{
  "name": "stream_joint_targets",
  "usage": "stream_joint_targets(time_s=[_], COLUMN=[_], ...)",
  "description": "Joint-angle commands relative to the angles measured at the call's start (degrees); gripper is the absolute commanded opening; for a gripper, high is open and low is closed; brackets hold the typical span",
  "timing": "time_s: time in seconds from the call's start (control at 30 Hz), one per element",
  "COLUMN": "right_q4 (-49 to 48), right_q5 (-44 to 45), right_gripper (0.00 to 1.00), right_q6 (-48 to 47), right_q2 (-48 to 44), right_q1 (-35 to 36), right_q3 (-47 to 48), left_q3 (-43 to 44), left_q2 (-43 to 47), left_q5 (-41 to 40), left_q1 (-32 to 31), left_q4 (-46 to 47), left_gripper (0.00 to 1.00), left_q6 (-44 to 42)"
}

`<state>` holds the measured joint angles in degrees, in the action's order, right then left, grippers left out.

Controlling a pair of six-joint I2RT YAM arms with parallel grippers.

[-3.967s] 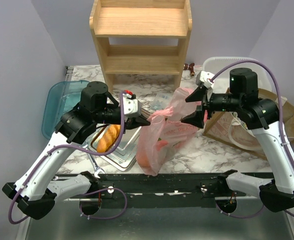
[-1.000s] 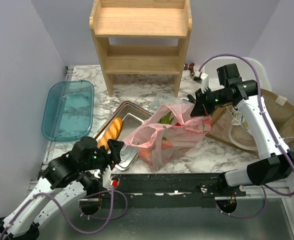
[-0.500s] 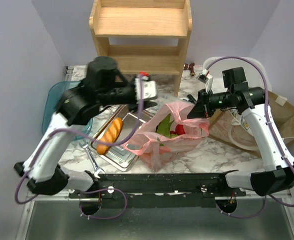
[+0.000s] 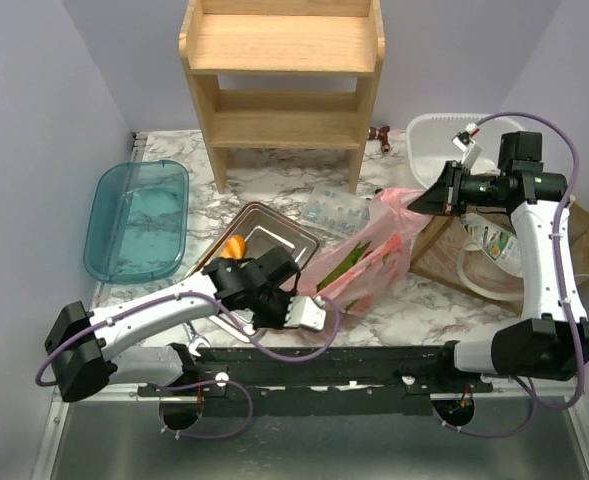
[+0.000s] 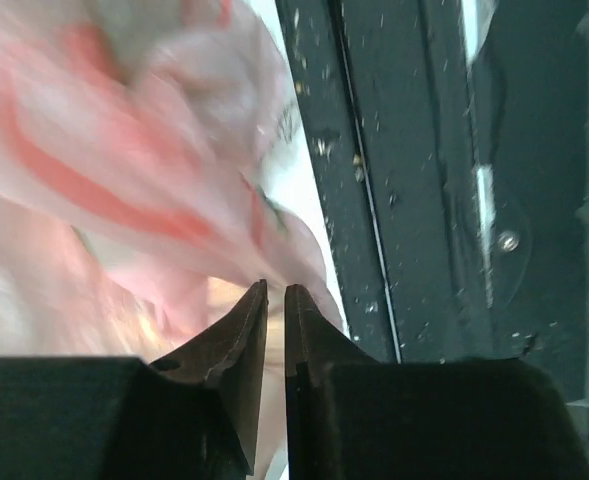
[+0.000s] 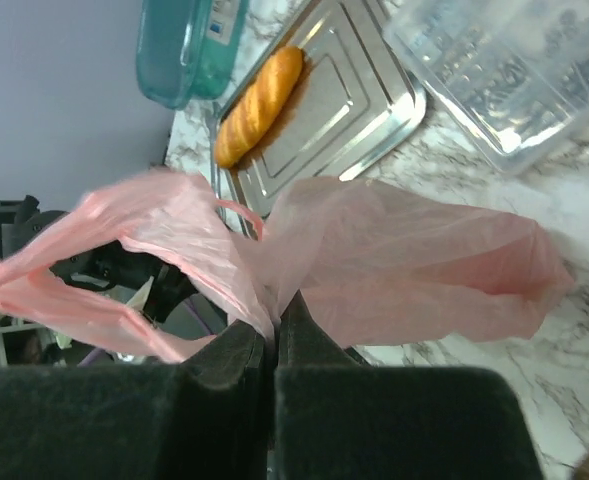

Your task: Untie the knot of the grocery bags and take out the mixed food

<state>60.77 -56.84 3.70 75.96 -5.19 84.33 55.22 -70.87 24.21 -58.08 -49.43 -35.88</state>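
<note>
One gripper holds up the bag (image 4: 374,242) just right of the tray (image 4: 266,236). The right gripper (image 6: 274,312) pinches its top film and holds it high. The left gripper (image 5: 274,290), nearly closed, sits at its low corner by the tray's front, probably to tip the food (image 4: 338,262) out.

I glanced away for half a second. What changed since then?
The left gripper dropped from above the steel tray to the near corner of the pink bag. The right gripper, clamped on its handle, pulled it rightward. Bread loaf, tray and teal tub stayed put.
</note>
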Motion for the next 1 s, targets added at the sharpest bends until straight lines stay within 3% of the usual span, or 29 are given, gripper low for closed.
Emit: stream_joint_targets(time_s=[0.0, 0.1, 0.13, 0.2, 0.27, 0.47, 0.53, 0.63, 0.7, 0.83, 0.97], right_q4=[9.33, 6.5, 7.99, 10.11, 11.95, 10.04, 6.81, 5.13, 4.48, -0.46, -0.88], right_q5=[-2.0, 0.79, 0.16, 0.78, 3.13, 12.73, 14.34, 12.59, 16.42, 36.11, 50.58], right_gripper=[0.01, 0.02, 0.18, 0.59, 0.77, 0.88, 0.93, 0.98, 1.0, 1.0, 1.0], right_q6=[-10.21, -9.72, -12.9, -15.34, -17.57, -17.99, -17.29, -16.6, -15.7, -16.67, -17.97], right_q2=[2.42, -0.37, -0.55, 0.06, 1.08, 1.35, 0.61, 1.54, 2.5, 0.81, 1.07], right_q1=[-2.72, -2.58, -2.46, -2.29, -2.34, -2.26, -2.26, -0.76, 5.92, 28.04, 41.22], right_q3=[-0.86, -4.89, -3.74, -0.37, 4.58, 19.42, 22.22, 26.93, 29.0, 23.72, 20.42], left_q3=[-9.72, -9.16, -7.39, -2.57, 2.13, 12.94, 15.56, 17.62, 18.62, 19.09, 18.61], left_q2=[5.62, 8.21, 8.46, 9.19, 10.79, 12.96, 12.01, 9.22, 6.48, 1.4, -2.55], left_q5=[-9.25, -10.79, -10.11, -6.26, 0.37, 7.44, 5.84, -4.08, -6.03, -5.54, -5.67], left_q1=[-0.41, -0.36, -0.32, 0.43, 1.59, 5.44, 8.25, 10.82, 12.36, 13.48, 13.69], left_q4=[1.65, 5.29, 5.13, 3.76, 3.11, 6.08, 9.53, 13.91, 14.63, 16.32, 19.84], left_gripper=[0.15, 0.24, 0.27, 0.36, 0.44, 0.53, 0.6, 0.72, 0.76, 0.86, 0.89], left_q6=[-8.98, -6.2, -4.7, -0.81, 3.45, 14.92, 19.99, 25.67, 26.89, 29.21, 33.6])
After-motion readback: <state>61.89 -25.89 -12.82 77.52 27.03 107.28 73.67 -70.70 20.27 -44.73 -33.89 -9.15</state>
